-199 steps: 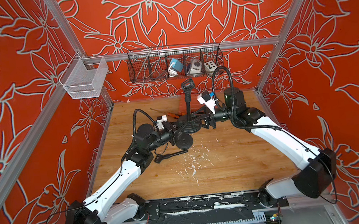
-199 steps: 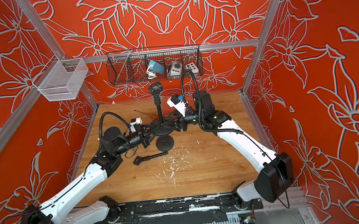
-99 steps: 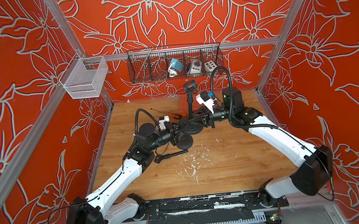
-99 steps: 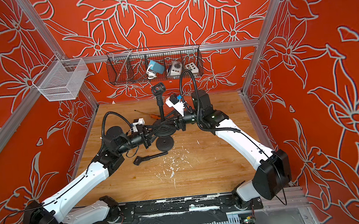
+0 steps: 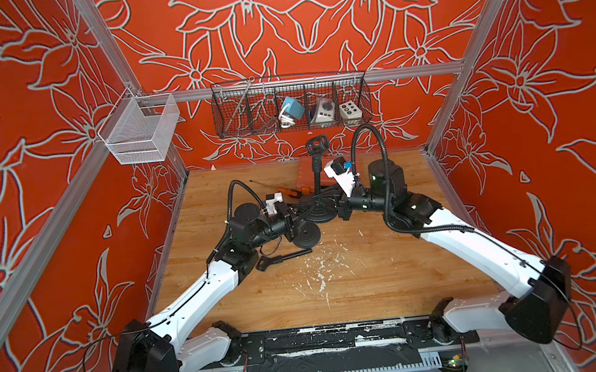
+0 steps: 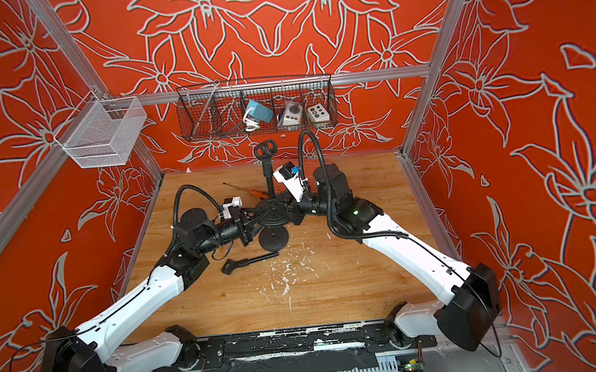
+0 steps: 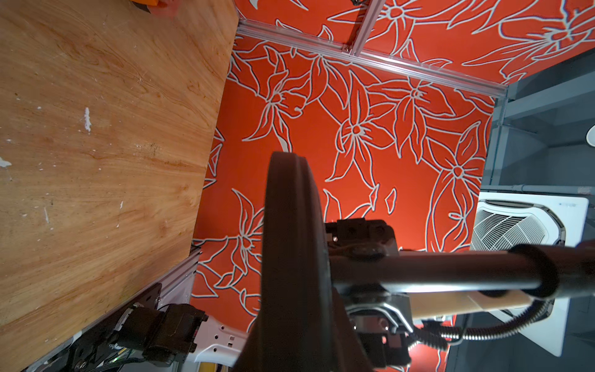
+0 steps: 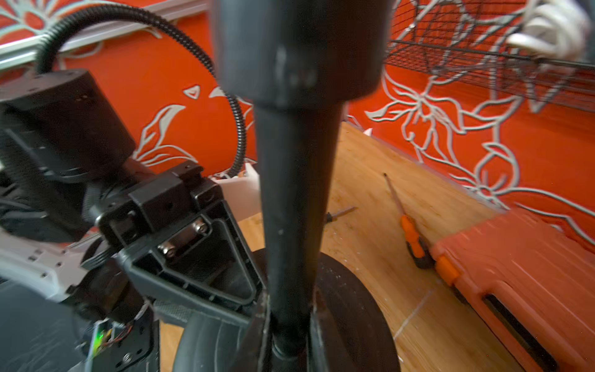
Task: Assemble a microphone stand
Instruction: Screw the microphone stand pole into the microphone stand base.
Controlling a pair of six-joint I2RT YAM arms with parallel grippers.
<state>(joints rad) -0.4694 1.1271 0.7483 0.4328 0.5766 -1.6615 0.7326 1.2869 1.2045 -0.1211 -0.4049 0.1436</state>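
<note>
A black microphone stand is held upright above the middle back of the table in both top views. Its thin pole (image 5: 317, 177) carries a clip (image 5: 316, 144) on top, above a round stepped base (image 5: 319, 212). My left gripper (image 5: 297, 218) is shut on the base's rim; in the left wrist view the base (image 7: 289, 241) is edge-on between the jaws of that gripper (image 7: 289, 338). My right gripper (image 5: 331, 200) is shut on the pole's foot; in the right wrist view the pole (image 8: 293, 209) sits between the jaws of that gripper (image 8: 289, 338). The base is clear of the table.
A second round base (image 5: 307, 235) and a loose pole with a clip (image 5: 281, 259) lie in front of my left gripper. An orange tool case (image 5: 307, 176) and a screwdriver (image 5: 282, 190) lie behind. A wire basket (image 5: 290, 105) and a white mesh basket (image 5: 138, 131) hang above.
My right gripper was already at the pole's foot and has closed on it. The left gripper has kept its hold on the base.
</note>
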